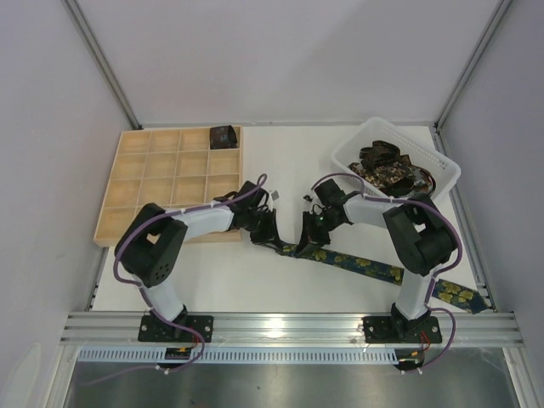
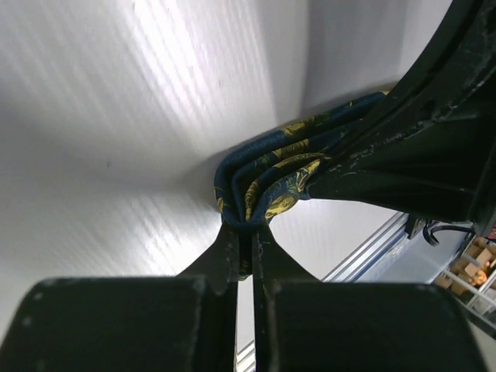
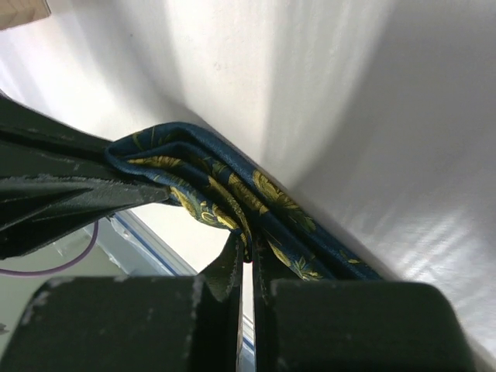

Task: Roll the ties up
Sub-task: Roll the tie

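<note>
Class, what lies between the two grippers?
Folded layers of the navy tie, pinched by left gripper and right gripper, shown in both wrist views.

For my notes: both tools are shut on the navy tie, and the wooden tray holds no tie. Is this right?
Not quite. The left tool and the right tool are shut on the navy tie, but the wooden tray does hold one dark rolled tie, in its far right corner cell. The top external view shows it.
</note>
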### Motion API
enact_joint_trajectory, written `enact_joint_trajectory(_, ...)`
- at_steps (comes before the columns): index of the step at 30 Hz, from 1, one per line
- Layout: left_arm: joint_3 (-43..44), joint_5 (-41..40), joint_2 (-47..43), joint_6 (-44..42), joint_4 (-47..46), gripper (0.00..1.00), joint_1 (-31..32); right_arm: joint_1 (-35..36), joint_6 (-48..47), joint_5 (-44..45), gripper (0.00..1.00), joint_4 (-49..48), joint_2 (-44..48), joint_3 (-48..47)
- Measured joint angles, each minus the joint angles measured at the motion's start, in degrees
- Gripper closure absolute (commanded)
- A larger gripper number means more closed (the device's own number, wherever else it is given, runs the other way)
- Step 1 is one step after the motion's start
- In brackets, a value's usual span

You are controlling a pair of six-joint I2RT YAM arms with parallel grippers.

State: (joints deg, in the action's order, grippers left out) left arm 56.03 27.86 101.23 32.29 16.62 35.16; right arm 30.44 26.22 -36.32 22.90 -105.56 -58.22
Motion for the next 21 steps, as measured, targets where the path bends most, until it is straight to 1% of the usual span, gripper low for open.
enact_joint_trajectory(1,-1.07,-0.61,-1.33,0.68,0.11,1.0,0.11,0.42,0.35,0.07,0.95,-0.04,0.02,-0.02)
enact_joint_trajectory(5,-6.25,-2.93,-8.28,3.26,0.46,0.99,0.57,3.26,1.97,1.7,0.76,0.26,0.98,-0.44)
enact_joint_trajectory(6,-7.72,-3.54,-10.14,3.96,0.57,1.0,0.66,3.98,2.45,2.54,0.73,0.68,1.7,-0.61)
enact_joint_trajectory(7,-9.05,-4.0,-11.76,4.52,0.68,1.0,0.68,4.68,2.64,4.07,0.66,1.27,2.78,-0.79)
enact_joint_trajectory(8,-10.45,-4.7,-13.4,5.27,0.94,1.0,0.68,4.94,2.71,4.96,0.64,1.77,3.54,-0.85)
enact_joint_trajectory(11,-14.69,-6.54,-17.09,7.43,1.2,1.0,0.68,6.27,3.34,8.98,0.62,3.41,6.08,-1.7)
enact_joint_trajectory(12,-15.72,-6.88,-17.7,8.11,1.22,1.0,0.68,6.75,3.58,10.12,0.63,3.72,6.84,-1.97)
enact_joint_trajectory(15,-17.31,-7.78,-17.94,9.38,1.22,1.0,0.68,8.55,4.24,11.8,0.71,4.04,8.52,-2.34)
enact_joint_trajectory(16,-17.57,-7.98,-17.94,9.79,1.22,0.99,0.68,8.96,4.57,11.91,0.77,4.02,8.68,-2.34)
enact_joint_trajectory(17,-17.7,-8.13,-17.94,9.99,1.11,0.99,0.68,9.38,4.87,11.89,0.79,4.04,8.72,-2.34)
enact_joint_trajectory(18,-17.79,-8.22,-17.94,10.27,1.05,1.0,0.68,9.79,5.33,11.87,0.84,4.02,8.7,-2.34)
enact_joint_trajectory(19,-17.79,-8.24,-17.99,10.43,1.05,0.99,0.68,10.25,5.81,11.78,0.94,3.96,8.7,-2.25)
enact_joint_trajectory(20,-17.79,-8.28,-18.01,10.71,1.03,0.99,0.68,10.64,6.29,11.45,0.98,3.61,8.7,-2.12)
enact_joint_trajectory(21,-17.79,-8.44,-18.1,10.86,1.05,1.0,0.68,11.02,7.1,11.13,1.0,2.97,8.68,-1.88)
